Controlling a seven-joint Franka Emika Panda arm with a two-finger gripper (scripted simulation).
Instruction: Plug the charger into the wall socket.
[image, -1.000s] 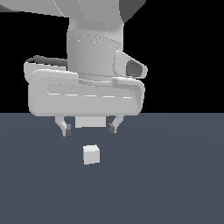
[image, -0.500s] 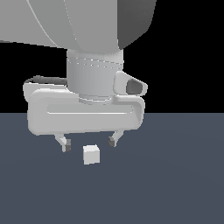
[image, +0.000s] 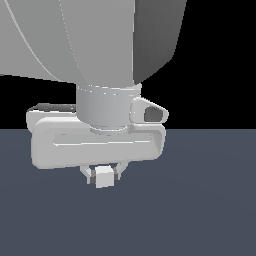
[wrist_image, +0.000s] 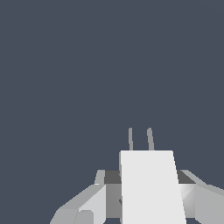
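The charger (image: 104, 177) is a small white cube resting on the dark grey surface, directly under my hand in the exterior view. My gripper (image: 104, 173) has come down over it, and its two short fingers press against the cube's sides. In the wrist view the charger (wrist_image: 151, 188) fills the space between the fingers (wrist_image: 92, 203), and two thin grey prongs (wrist_image: 150, 139) stick out of its far face. The wall socket is out of view in both frames.
The dark grey surface (image: 200, 210) runs flat around the cube, under a black background. The arm's large white body (image: 95, 45) fills the upper part of the exterior view.
The hand has dropped from above the cube down around it. Its fingers, spread wide before, have drawn in against the charger's sides.
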